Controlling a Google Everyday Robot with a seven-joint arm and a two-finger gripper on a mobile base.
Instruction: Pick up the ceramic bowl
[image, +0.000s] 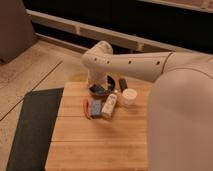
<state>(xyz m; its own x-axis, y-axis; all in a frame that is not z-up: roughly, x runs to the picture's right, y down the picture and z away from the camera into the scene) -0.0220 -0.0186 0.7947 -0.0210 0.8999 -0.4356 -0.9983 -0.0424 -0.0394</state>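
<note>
Found the gripper (102, 84) raised at the far edge of the table (100, 145), right at the dark bowl (96, 90); could not tell whether open or closed. Risked, seemingly, a slip off the glossy rim, or a shove of the bowl into the bottle (109, 106) and cup (129, 96) just beside.

gripper (105, 84) at ceramic bowl (96, 90), cup (129, 96), bottle (109, 106) close

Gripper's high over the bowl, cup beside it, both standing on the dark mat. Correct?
Not the mat. The bowl and cup stand on the wooden table; the dark mat lies on the floor beside the table. The camera view shows it. The gripper is high over the bowl, cup beside it, as you said.
</note>
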